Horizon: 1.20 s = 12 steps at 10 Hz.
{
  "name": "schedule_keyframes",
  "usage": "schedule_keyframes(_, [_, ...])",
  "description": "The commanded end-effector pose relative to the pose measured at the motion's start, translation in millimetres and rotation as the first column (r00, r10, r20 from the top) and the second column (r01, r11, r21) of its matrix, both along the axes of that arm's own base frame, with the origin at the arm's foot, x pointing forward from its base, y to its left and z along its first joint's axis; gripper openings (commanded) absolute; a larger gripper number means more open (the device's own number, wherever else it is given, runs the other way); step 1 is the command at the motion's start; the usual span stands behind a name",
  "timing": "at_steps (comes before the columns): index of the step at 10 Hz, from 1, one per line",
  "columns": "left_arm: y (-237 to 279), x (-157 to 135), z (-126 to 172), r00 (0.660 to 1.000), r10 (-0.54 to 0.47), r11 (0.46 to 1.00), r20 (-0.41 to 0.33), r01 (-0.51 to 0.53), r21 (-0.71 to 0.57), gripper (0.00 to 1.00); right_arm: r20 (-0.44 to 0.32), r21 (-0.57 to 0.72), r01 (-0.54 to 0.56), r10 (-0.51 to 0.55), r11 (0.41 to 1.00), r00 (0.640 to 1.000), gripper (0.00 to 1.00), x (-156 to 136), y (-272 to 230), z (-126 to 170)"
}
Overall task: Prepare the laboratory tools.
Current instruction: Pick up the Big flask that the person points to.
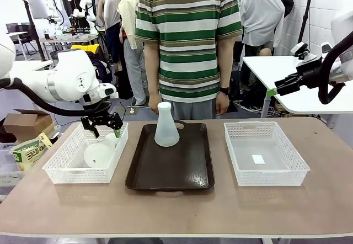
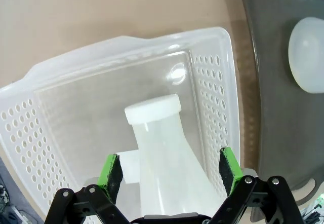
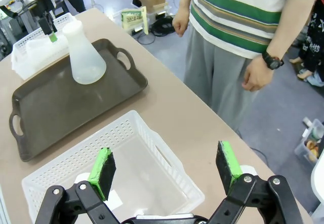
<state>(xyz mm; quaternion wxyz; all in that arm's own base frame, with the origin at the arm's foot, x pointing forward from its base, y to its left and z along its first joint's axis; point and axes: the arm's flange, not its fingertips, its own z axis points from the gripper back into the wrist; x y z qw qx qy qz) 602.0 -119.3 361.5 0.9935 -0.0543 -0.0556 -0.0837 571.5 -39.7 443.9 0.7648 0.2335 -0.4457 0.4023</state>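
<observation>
Frosted-white flask [image 2: 167,148] in the left basket [image 2: 212,72] is bracketed by the left pincer [image 2: 170,172], spread like the right pincer [image 3: 164,171]; descent and closure are called for next.

Brown tray [image 1: 182,166] between left basket [image 1: 71,176] and right basket [image 1: 270,178] on table [image 1: 176,211]; person [image 1: 187,45] behind.
</observation>
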Motion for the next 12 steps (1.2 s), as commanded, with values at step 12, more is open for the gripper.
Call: schedule_keyframes(12, [1,29,-19,0.996,0.078,0.994,0.035,-0.081,0.078,1.0,-0.008,-0.008,-0.001,0.001,1.0,1.0,1.0,-2,-1,0])
